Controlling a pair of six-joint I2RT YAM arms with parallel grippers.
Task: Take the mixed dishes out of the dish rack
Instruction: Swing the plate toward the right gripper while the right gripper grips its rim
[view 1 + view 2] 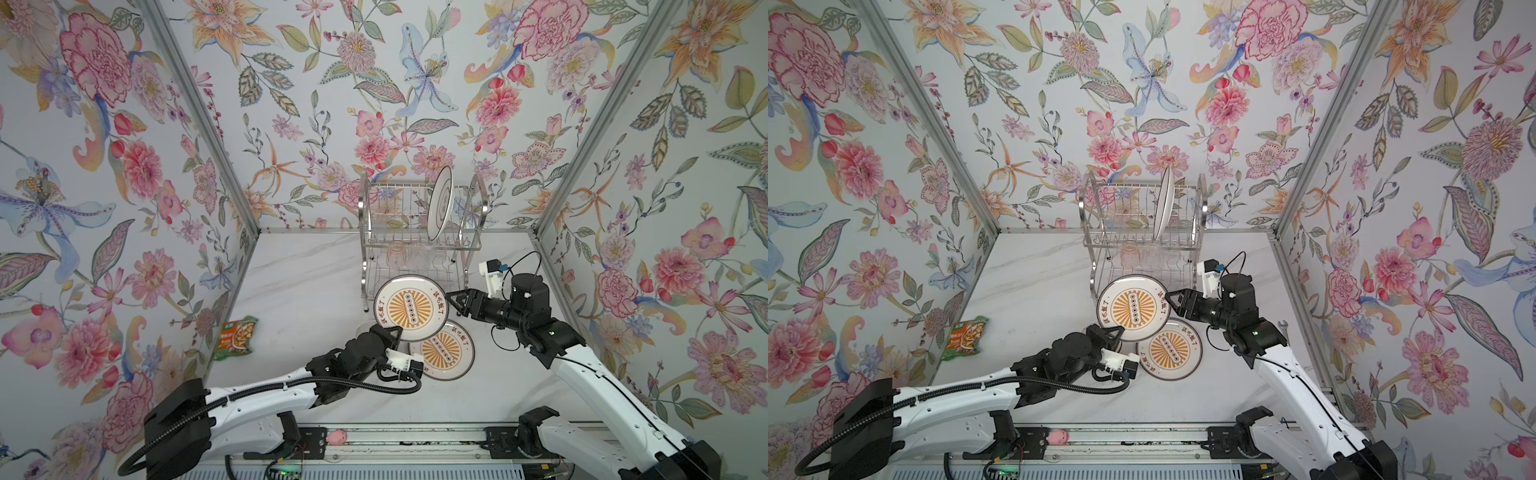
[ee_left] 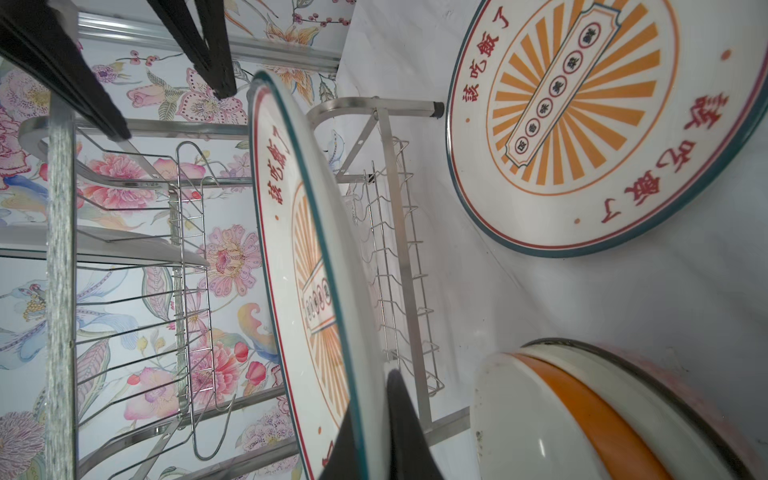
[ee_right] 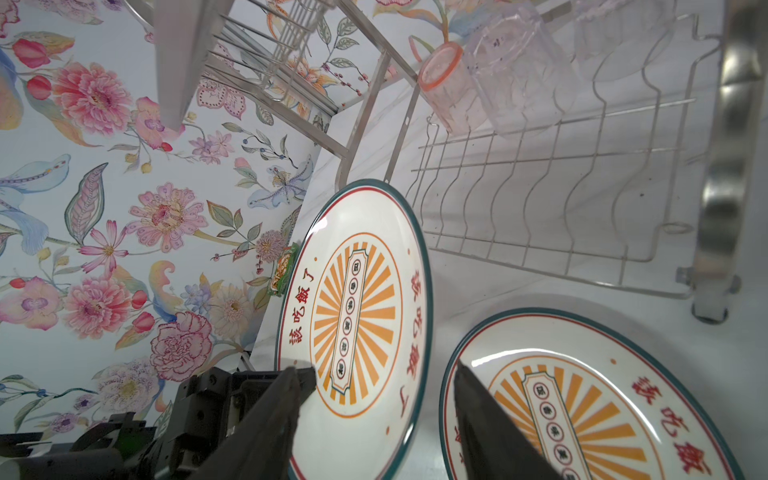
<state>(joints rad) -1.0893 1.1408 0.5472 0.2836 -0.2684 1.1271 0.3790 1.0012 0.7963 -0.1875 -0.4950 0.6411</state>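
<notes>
left claw (image 1: 392, 331) clamps tilted white orange-sunburst plate (image 1: 411, 307) by rim; right claw (image 1: 455, 303) agape astride opposite rim. Risk: early release drops it onto flat twin plate (image 1: 446, 353).

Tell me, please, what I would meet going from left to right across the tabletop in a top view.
Food packet → raised sunburst plate → right gripper. I leave out the left gripper and the flat plate, which overlap the raised plate sideways.
</notes>
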